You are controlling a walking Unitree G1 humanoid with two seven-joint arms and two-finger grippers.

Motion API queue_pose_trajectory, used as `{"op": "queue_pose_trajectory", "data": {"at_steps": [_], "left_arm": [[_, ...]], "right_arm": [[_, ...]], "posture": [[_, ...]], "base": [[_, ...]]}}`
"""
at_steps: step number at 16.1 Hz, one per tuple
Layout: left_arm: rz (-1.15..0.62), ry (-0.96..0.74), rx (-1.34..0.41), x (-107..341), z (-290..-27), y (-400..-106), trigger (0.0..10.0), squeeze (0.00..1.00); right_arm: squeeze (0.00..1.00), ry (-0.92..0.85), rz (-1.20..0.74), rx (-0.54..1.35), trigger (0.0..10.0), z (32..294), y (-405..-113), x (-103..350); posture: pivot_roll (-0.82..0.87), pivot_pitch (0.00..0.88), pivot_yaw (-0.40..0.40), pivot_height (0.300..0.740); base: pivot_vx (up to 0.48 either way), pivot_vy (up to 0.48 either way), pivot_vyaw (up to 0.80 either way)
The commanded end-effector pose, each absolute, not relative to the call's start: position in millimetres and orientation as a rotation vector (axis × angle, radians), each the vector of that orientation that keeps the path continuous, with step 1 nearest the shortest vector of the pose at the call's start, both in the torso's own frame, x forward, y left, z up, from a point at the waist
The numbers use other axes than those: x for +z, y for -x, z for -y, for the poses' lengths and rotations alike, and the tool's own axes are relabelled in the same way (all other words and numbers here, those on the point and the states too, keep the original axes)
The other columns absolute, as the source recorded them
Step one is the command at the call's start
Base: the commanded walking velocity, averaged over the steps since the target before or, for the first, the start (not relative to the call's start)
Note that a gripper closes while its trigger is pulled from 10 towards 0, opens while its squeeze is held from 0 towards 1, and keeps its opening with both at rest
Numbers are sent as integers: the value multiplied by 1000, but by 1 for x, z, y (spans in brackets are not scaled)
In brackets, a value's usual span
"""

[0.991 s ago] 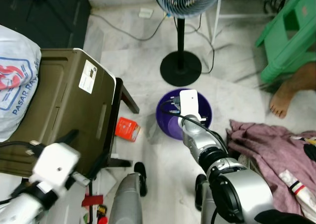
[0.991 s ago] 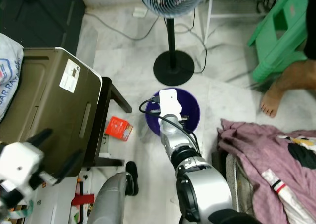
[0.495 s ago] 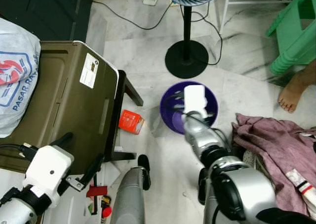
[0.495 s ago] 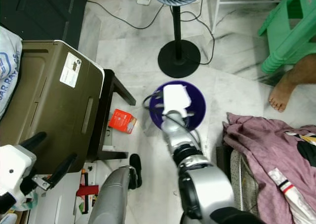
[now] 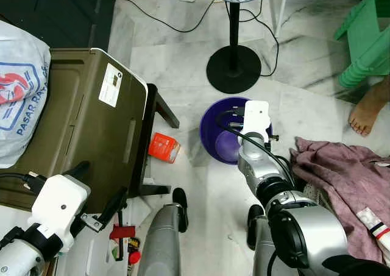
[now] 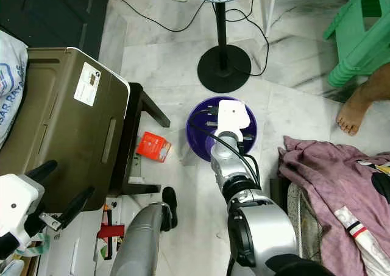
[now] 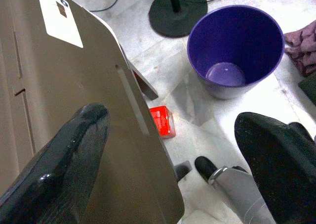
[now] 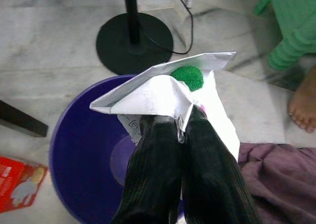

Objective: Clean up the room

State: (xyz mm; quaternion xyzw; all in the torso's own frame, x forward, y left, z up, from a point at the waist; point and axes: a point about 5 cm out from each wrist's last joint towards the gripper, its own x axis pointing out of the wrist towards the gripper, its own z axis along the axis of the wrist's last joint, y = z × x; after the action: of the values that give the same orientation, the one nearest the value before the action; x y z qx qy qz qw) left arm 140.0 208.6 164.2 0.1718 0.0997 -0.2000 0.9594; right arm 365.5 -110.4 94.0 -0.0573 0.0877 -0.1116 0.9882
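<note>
A purple bin [image 5: 212, 131] stands on the pale marble floor, its inside showing bare in the left wrist view [image 7: 226, 73]. My right gripper [image 8: 180, 129] hangs over the bin's right part, shut on a crumpled white paper wrapper [image 8: 158, 93] with a green spot. In the eye views the white wrist box [image 5: 256, 114] hides those fingers. A small red box [image 5: 164, 148] lies on the floor between the bin and the olive crate. My left gripper [image 5: 99, 186] is low at the left beside the crate, open and holding nothing.
An olive plastic crate [image 5: 79, 123] rests on a dark low table at the left, with a white printed bag [image 5: 17, 93] on top of it. Beyond the bin stands a fan's black base [image 5: 234, 72]. At the right are pink cloth [image 5: 347, 178], a person's foot [image 5: 365, 114] and a green stool [image 5: 368, 38].
The view has shifted a little. My right gripper with the wrapper has moved rightward over the bin, from its middle toward its right side. The left gripper stays open.
</note>
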Motion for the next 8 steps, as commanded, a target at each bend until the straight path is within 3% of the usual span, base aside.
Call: {"op": "queue_pose_trajectory", "data": {"at_steps": [1, 7, 8], "left_arm": [[-231, -360, -400, 164, -212, -136, 10000, 0], [-233, -358, -396, 162, -211, -138, 10000, 0], [-235, -357, -394, 162, -211, -138, 10000, 0]], "right_arm": [[0, 98, -194, -177, 10000, 94, -362, 89], [0, 80, -183, -130, 10000, 77, -362, 93], [914, 77, -184, -128, 10000, 78, -362, 93]], "posture": [[352, 482, 216, 740], [351, 477, 211, 740], [350, 474, 209, 740]], "base": [[0, 0, 0], [0, 0, 0], [0, 0, 0]]}}
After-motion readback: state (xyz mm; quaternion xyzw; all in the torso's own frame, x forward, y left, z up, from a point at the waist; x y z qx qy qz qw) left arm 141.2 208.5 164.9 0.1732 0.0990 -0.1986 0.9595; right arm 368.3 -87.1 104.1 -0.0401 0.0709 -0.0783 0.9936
